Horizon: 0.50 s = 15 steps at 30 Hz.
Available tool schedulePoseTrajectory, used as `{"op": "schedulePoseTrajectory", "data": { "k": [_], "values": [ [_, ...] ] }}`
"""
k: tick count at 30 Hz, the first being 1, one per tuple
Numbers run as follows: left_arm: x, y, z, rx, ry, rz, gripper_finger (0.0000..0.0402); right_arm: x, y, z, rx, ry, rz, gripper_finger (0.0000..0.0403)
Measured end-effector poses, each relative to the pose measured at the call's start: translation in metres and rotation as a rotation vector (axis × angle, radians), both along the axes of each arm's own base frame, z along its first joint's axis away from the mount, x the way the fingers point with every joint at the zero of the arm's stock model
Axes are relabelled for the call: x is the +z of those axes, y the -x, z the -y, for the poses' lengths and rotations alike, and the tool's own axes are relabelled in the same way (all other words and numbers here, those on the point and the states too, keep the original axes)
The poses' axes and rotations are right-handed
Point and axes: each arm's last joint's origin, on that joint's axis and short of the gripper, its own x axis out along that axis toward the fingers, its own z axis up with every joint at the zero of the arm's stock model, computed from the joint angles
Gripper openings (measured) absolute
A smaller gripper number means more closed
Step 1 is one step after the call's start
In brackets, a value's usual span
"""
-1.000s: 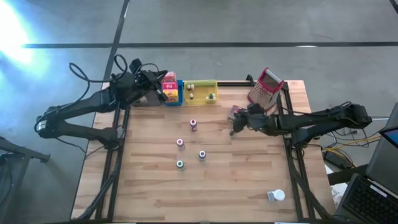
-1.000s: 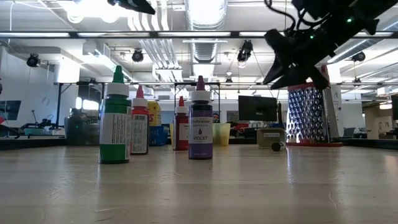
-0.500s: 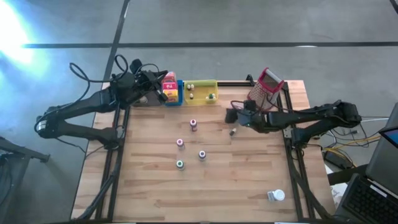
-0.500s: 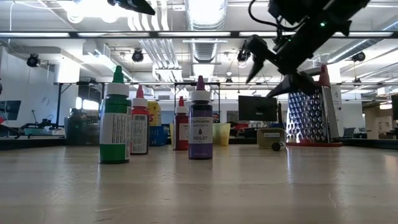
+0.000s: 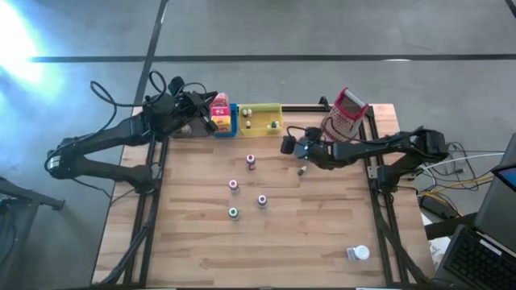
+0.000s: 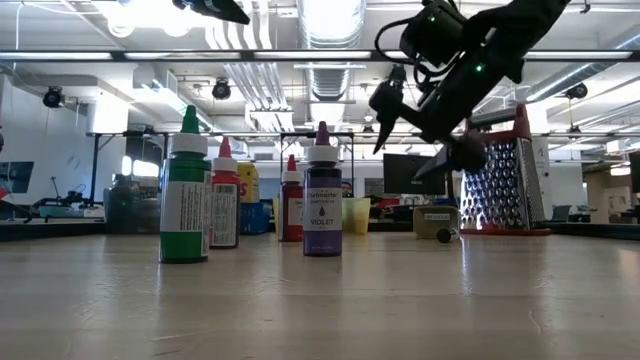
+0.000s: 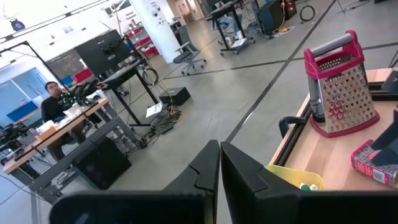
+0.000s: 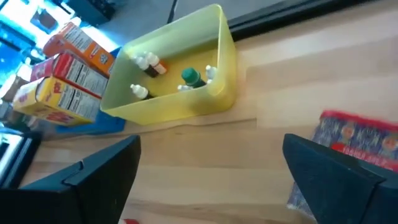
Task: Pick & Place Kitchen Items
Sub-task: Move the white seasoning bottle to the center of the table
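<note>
Your right gripper point(image 5: 289, 147) hangs spread and empty, upper centre, near the yellow tray point(image 5: 260, 118). Your left gripper point(image 5: 211, 121) waits pressed together, upper left.

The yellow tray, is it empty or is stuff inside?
Not empty. The right wrist view shows the yellow tray holding a green-capped bottle and a few small white-capped bottles.

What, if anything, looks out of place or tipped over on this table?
One small dark item lies low on the table near the open right end effector, apparently on its side, while four bottles stand upright. A white item sits alone by the near right corner.
</note>
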Motion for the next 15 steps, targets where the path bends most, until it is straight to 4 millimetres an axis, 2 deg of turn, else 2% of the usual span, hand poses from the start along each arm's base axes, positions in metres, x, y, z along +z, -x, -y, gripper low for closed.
{"op": "schedulePoseTrajectory", "data": {
  "k": [3,6,11,15],
  "values": [
    [0.000,0.000,0.000,0.000,0.000,0.000,0.0022,-0.002,-0.001,-0.002,-0.012,-0.025,0.020,0.0384],
    [0.000,0.000,0.000,-0.001,0.000,0.000,0.0022,0.003,0.005,-0.006,0.085,-0.001,-0.083,0.0384],
    [0.000,0.000,0.000,-0.001,0.000,0.000,0.0022,0.030,0.017,-0.016,0.546,0.169,-0.298,0.0384],
    [0.000,0.000,0.000,0.000,0.000,0.000,0.0022,0.049,0.033,-0.030,0.762,0.216,-0.322,0.0384]
  ]
}}
